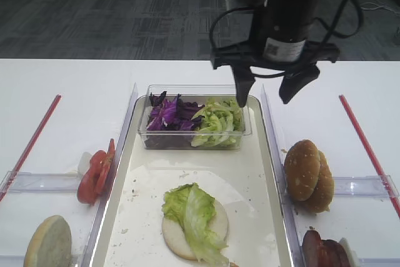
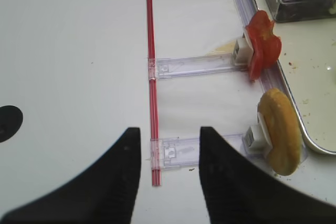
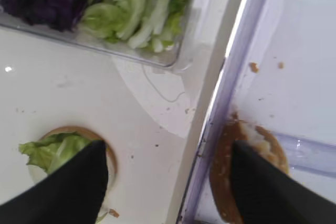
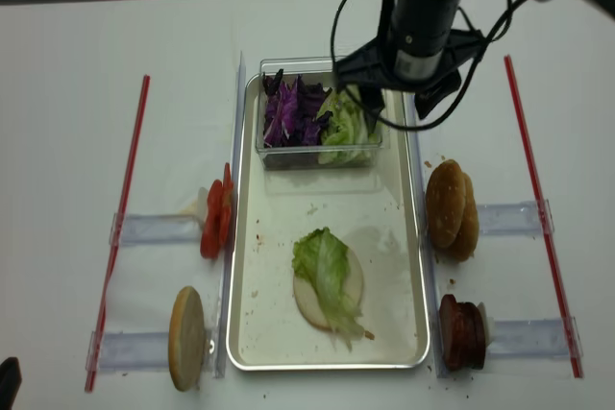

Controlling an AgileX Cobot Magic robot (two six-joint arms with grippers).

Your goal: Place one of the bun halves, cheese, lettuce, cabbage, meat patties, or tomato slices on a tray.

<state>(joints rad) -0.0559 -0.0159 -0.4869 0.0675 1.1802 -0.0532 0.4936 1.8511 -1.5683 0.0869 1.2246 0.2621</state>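
under my open right gripper (image 1: 269, 92) lies a white table (image 1: 69, 85). the tray (image 1: 269, 173) sits below it, bun halves (image 1: 307, 176) and meat patties (image 1: 325, 249) to its right, tomato slices (image 1: 95, 176) far left, red strips (image 1: 365, 142) outermost.

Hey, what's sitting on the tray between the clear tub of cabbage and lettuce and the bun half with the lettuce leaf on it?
Nothing but bare tray with crumbs, between tub and bun half; the realsense high view shows it.
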